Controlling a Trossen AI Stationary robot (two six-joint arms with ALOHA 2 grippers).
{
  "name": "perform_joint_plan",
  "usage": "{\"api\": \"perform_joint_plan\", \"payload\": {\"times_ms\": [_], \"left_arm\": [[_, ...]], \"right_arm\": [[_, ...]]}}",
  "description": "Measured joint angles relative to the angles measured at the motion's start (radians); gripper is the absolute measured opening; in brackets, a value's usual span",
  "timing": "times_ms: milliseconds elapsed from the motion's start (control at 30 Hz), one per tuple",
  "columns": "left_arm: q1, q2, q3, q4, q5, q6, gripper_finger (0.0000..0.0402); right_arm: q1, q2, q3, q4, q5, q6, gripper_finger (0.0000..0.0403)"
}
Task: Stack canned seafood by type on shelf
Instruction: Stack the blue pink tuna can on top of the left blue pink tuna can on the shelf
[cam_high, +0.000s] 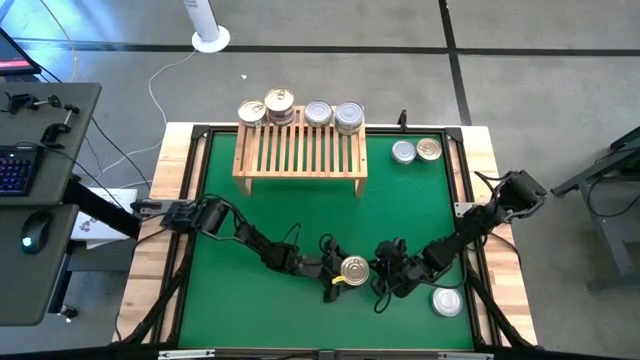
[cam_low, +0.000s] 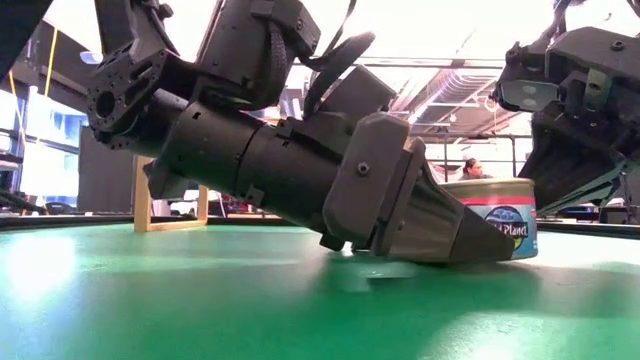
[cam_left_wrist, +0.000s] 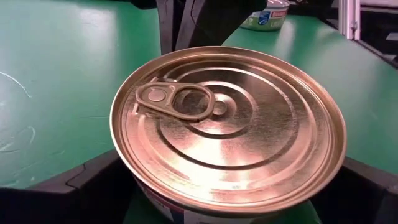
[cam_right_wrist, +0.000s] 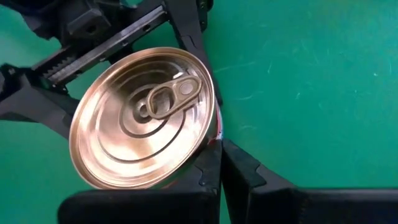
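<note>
A gold-lidded tin (cam_high: 354, 268) with a pull tab stands upright on the green mat (cam_high: 250, 220), near its front middle. My left gripper (cam_high: 346, 272) comes in low from the table's left and is open, with one finger on each side of the tin. My right gripper (cam_right_wrist: 220, 155) is shut and reaches the same tin (cam_right_wrist: 140, 115) from the table's right. The light-wood shelf (cam_high: 300, 155) stands at the far edge. On its slatted top sit a gold tin (cam_high: 251, 112), a stack of gold tins (cam_high: 279, 103) and two silver-grey ones (cam_high: 318, 113) (cam_high: 349, 117). My left gripper has its fingers (cam_right_wrist: 198, 43) close along two opposite sides of the tin. I cannot tell whether they touch it. My right gripper lays its shut fingertips (cam_right_wrist: 214, 163) against the tin's side wall (cam_right_wrist: 213, 138), just under the lid's rim. It slants down from the table's right. The tin rests flat on the mat.
Two more tins (cam_high: 403, 152) (cam_high: 429, 149) stand on the mat at the far right, beside the shelf. Another tin (cam_high: 447, 301) sits near the front right corner, close under my right arm. The mat between the shelf and the grippers is bare.
</note>
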Motion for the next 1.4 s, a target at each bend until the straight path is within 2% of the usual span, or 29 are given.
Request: {"api": "perform_joint_plan", "payload": {"times_ms": [300, 700, 833, 967, 1067, 1267, 1400], "left_arm": [[-0.037, 0.0, 0.0, 0.016, -0.11, 0.08, 0.039], [-0.085, 0.0, -0.036, 0.022, -0.256, 0.024, 0.039], [-0.111, -0.05, -0.083, -0.009, -0.34, 0.021, 0.039], [-0.157, -0.194, -0.151, -0.096, -0.487, -0.004, 0.039], [-0.199, -0.346, -0.19, -0.234, -0.608, -0.023, 0.039], [-0.25, -0.659, -0.196, -0.67, -0.861, -0.11, 0.039], [-0.198, -0.873, -0.196, -0.993, -0.912, -0.243, 0.039]], "right_arm": [[0.0, 0.0, 0.003, 0.0, 0.001, 0.0, 0.0], [0.01, -0.001, 0.004, -0.111, -0.029, 0.069, 0.0], [0.01, -0.002, 0.003, -0.117, -0.029, 0.076, 0.0], [0.01, -0.002, 0.003, -0.11, -0.029, 0.074, 0.0], [0.01, -0.002, 0.003, -0.104, -0.029, 0.065, 0.0], [0.01, -0.002, 0.002, -0.087, -0.025, 0.026, 0.0], [0.01, -0.002, 0.001, -0.062, -0.023, -0.009, 0.0]]}}
